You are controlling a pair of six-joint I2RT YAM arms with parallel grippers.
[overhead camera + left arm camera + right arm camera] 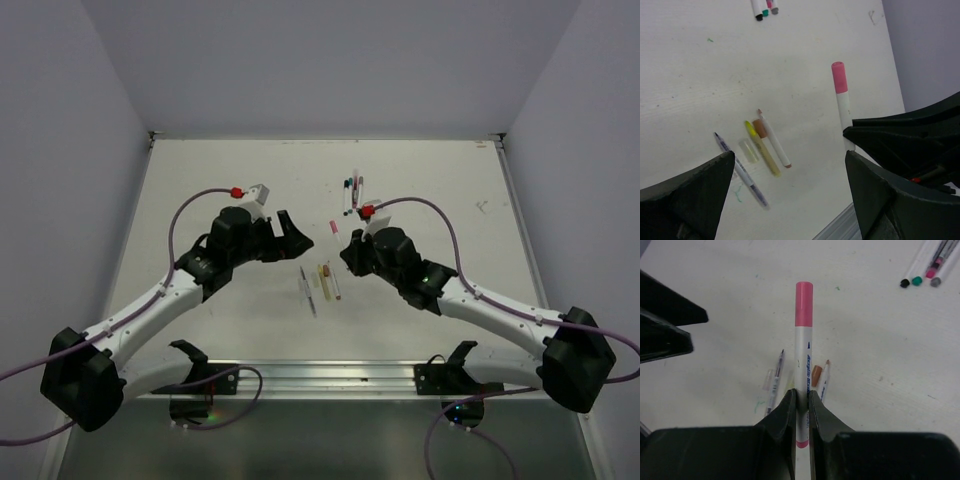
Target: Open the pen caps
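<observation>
My right gripper (pixel 801 397) is shut on the white barrel of a pen (pixel 803 357), which sticks out ahead of its fingers. The pen's pink cap (pixel 804 304) sits on the far end, also showing as the pink cap (pixel 839 78) and the pink cap (pixel 334 226). My left gripper (pixel 790 165) is open and holds nothing. Its fingers (pixel 665 325) stand to the left of the cap, apart from it. In the left wrist view the held pen rises just beyond the right finger (pixel 885 200). From above, the left gripper (pixel 298 235) and right gripper (pixel 347 245) face each other.
Below the grippers lie a blue-tipped pen (pixel 740 172), a clear cap (pixel 748 150), a yellow pen (pixel 762 150), a brown cap (pixel 760 128) and a white pen (pixel 775 142). Several capped pens (pixel 920 277) lie farther back, with black, green, pink and grey ends; from above the group (pixel 352 190) sits mid-table.
</observation>
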